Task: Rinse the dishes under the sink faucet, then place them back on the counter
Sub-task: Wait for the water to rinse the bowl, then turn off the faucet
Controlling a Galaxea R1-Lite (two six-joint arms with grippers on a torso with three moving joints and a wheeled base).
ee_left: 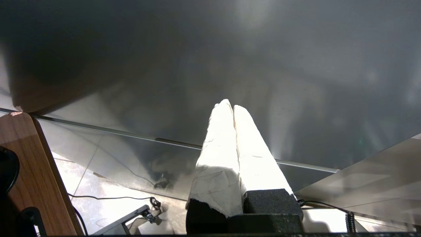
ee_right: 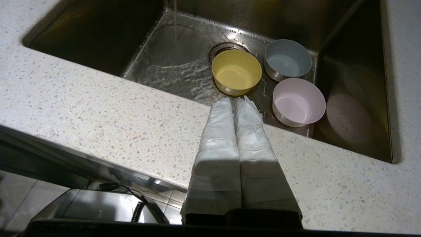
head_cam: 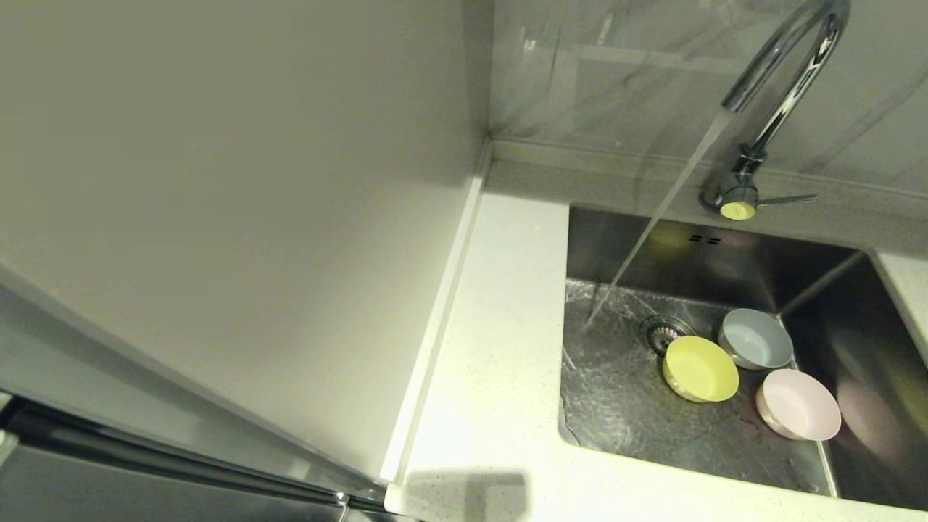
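Three dishes stand upright on the sink (head_cam: pixel 623 428) floor: a yellow-green bowl (head_cam: pixel 700 368) beside the drain (head_cam: pixel 661 332), a grey-blue bowl (head_cam: pixel 755 338) behind it, a pink bowl (head_cam: pixel 797 404) to the right. Water runs from the chrome faucet (head_cam: pixel 786 65) and lands left of the drain, clear of the bowls. My right gripper (ee_right: pixel 234 99) is shut and empty, hovering over the counter (ee_right: pixel 98 112) at the sink's front edge, short of the yellow-green bowl (ee_right: pixel 236 71), the pink bowl (ee_right: pixel 298 102) and the grey-blue bowl (ee_right: pixel 287 63). My left gripper (ee_left: pixel 231 105) is shut, empty, parked low facing a grey panel.
An off-white wall panel (head_cam: pixel 217 217) rises left of the counter (head_cam: pixel 493 348). The faucet lever (head_cam: pixel 786 199) points right. A raised edge strip (head_cam: pixel 435 319) borders the counter. A dark rail (head_cam: pixel 181 464) crosses the lower left.
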